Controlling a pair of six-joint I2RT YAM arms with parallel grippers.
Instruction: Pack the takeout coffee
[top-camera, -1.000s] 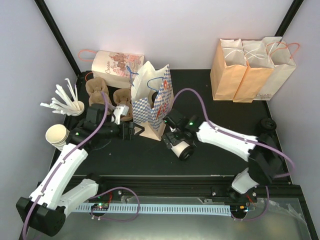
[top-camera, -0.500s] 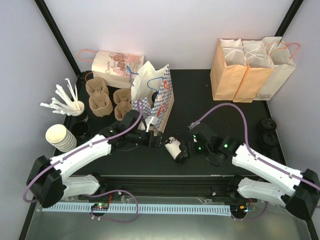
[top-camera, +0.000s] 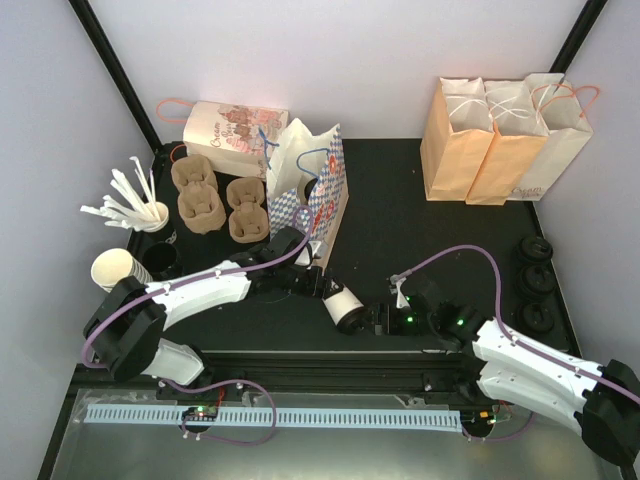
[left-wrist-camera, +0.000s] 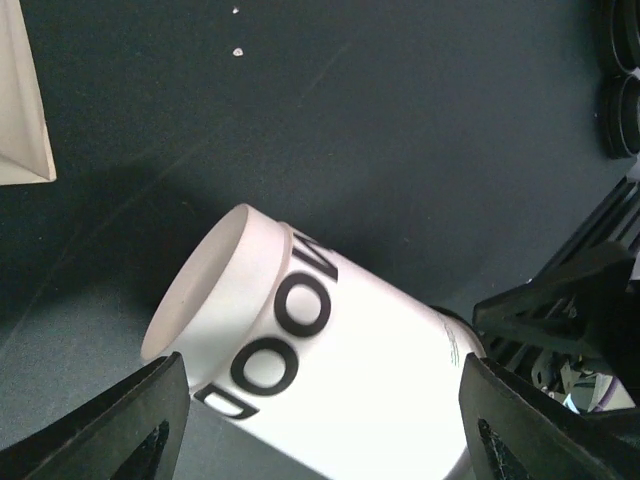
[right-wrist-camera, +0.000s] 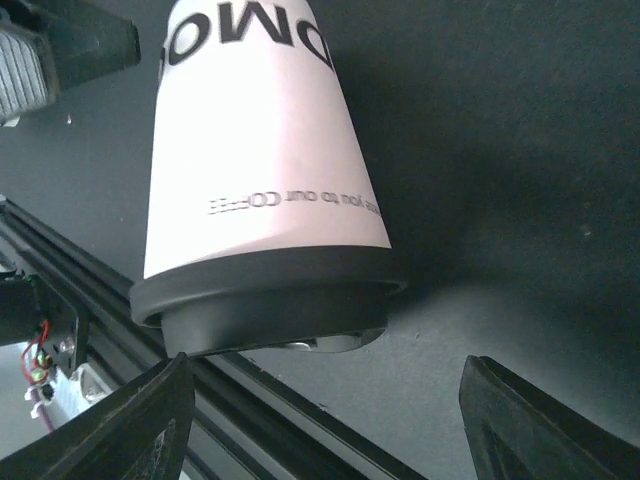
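Both sets of fingers stand wide apart and hold nothing: the left fingers (top-camera: 318, 287) sit just behind the base of the one takeout coffee cup (top-camera: 342, 307), and the right fingers (top-camera: 378, 320) sit just beside its black lid (right-wrist-camera: 262, 318). That cup lies on its side on the dark surface (top-camera: 430, 250), near the front edge, base toward the patterned bag and lid toward the rail.

From largest down: three tan paper bags (top-camera: 495, 140) stand in a row at the far right; one blue-patterned gift bag (top-camera: 310, 200) stands open just behind the left arm, and one printed bag (top-camera: 225, 130) lies behind it. Two brown pulp carriers (top-camera: 215, 200) sit left of the patterned bag. One stack of plain cups (top-camera: 115, 270) and one cup of white cutlery (top-camera: 135, 207) stand at the left edge. Loose black lids (top-camera: 535, 280) lie at the right edge.
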